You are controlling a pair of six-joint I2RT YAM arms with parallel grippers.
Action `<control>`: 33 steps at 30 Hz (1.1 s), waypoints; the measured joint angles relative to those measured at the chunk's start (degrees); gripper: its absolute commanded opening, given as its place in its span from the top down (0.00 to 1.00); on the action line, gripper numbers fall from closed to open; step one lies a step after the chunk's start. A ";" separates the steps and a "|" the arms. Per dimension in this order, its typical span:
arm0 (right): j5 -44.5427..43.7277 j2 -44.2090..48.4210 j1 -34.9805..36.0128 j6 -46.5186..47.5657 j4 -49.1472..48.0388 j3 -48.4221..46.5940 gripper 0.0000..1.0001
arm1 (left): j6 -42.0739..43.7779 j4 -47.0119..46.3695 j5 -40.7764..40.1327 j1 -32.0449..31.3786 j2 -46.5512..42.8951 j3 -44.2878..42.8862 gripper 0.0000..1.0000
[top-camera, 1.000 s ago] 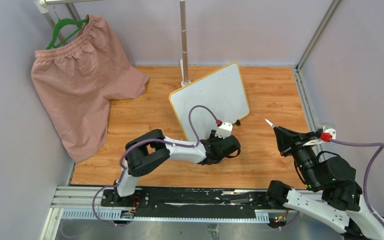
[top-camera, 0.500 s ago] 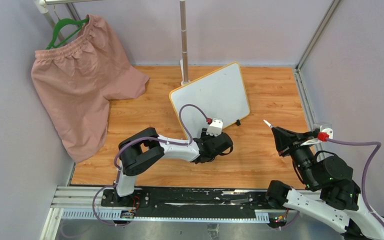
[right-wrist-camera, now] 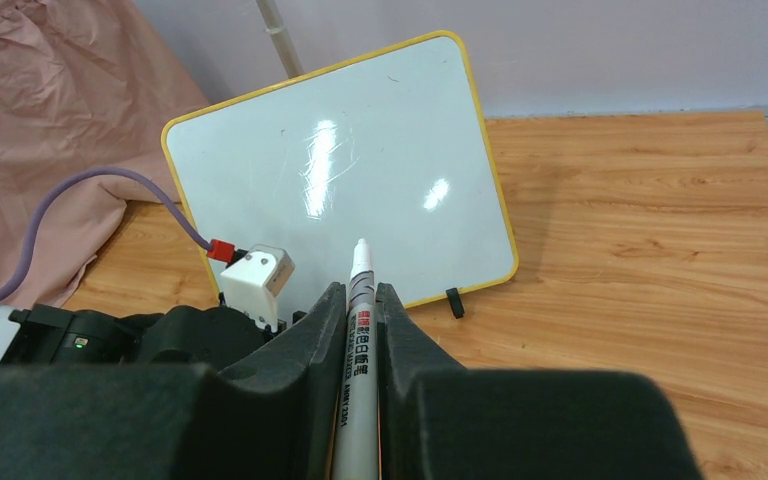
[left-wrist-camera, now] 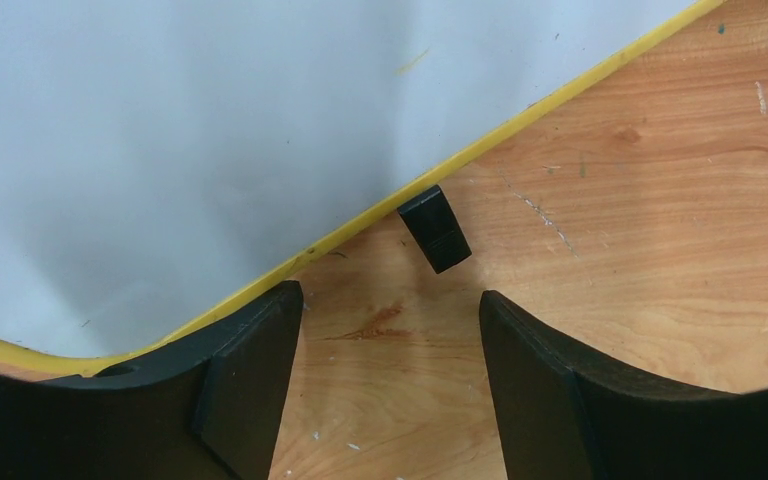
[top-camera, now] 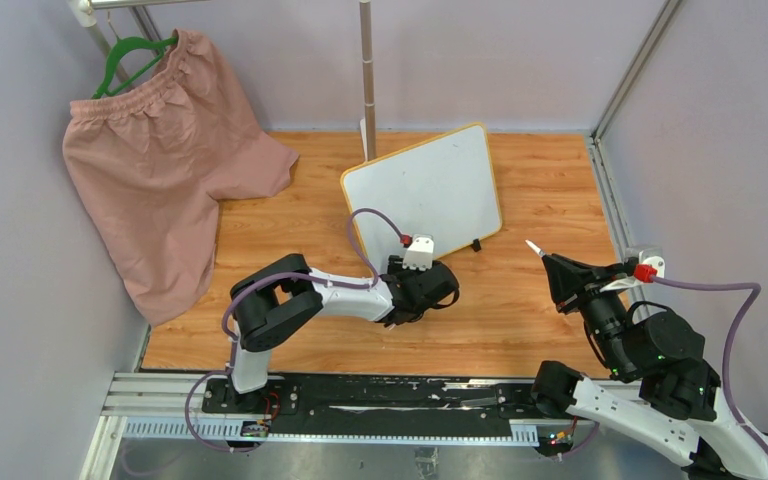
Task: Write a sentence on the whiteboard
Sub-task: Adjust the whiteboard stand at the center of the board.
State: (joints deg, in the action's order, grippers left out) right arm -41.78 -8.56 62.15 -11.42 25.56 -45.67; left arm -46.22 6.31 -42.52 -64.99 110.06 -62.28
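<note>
Near the table's (top-camera: 550,180) right edge, the right tool (right-wrist-camera: 360,297) clamps a marker (right-wrist-camera: 357,340), tip raised. At mid-table the left tool (left-wrist-camera: 390,320) has just spread wide and backed away, empty. Beyond it, toward the far edge, the whiteboard (top-camera: 430,190) stands propped and blank: placement looks done, writing unstarted.

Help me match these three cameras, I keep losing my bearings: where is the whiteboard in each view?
Top external: the whiteboard stands tilted at centre, on the wooden table.
Left wrist: the whiteboard fills the upper left, very close.
Right wrist: the whiteboard sits upper centre, seen whole.
Shared landmark: its yellow lower edge.
</note>
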 measured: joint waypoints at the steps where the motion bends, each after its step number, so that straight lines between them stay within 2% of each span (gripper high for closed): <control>1: 0.02 0.00 0.00 0.00 -0.02 0.00 1.00 | -0.46 0.09 0.02 0.00 0.00 0.00 0.30; 15: 0.22 0.00 0.00 -0.09 0.02 0.33 1.00 | -6.10 0.66 -2.80 -3.15 0.00 -0.61 0.33; 25: 0.37 0.04 0.00 -0.13 0.22 0.33 1.00 | -19.15 13.70 -8.33 -3.04 5.66 -15.06 0.35; 33: 0.44 0.07 0.00 -0.13 0.92 0.33 1.00 | -25.62 21.31 -9.66 -3.10 9.68 -19.17 0.41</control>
State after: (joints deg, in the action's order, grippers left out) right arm -41.34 -8.49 62.15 -11.55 26.48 -45.34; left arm -71.83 27.62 -52.18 -68.10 119.74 -81.45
